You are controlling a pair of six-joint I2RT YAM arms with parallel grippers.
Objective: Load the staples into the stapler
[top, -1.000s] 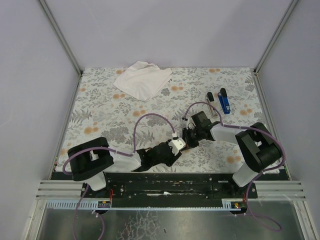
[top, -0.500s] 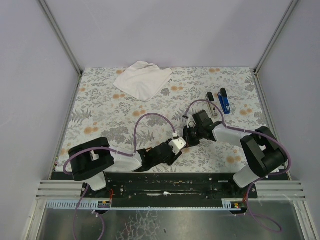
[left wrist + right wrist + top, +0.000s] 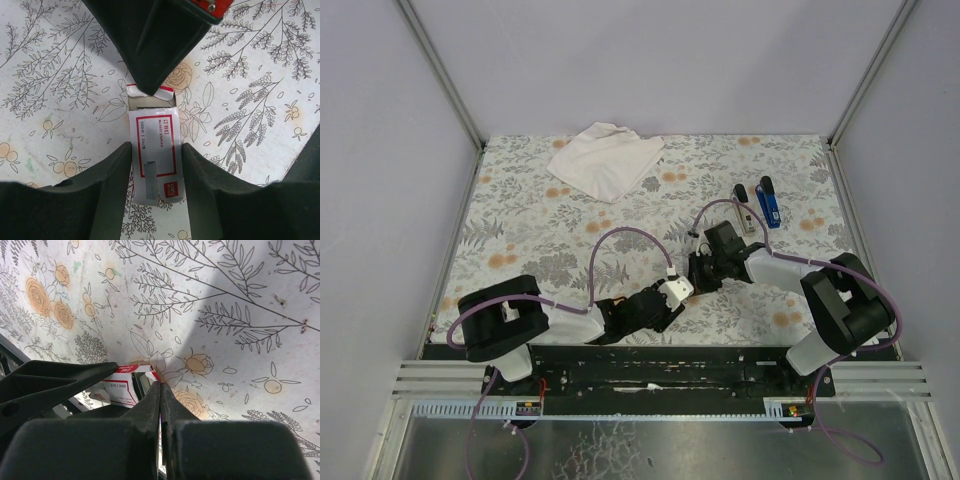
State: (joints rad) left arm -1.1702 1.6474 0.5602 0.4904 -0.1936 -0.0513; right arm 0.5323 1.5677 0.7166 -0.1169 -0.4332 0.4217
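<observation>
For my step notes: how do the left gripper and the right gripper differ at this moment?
The left gripper has its fingers apart, one at each long side of the staple box; the right gripper has them pressed together. The left gripper holds the box; the right gripper only sets its tip at the opened end. Both are at that one box.

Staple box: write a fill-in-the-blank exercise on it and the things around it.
1. The staple box sits ____ the left gripper's fingers.
2. The right gripper, its tip at the box's open end, has its jaws ____.
3. The cloth lying beyond both arms is ____.
Missing words: between; shut; white.
</observation>
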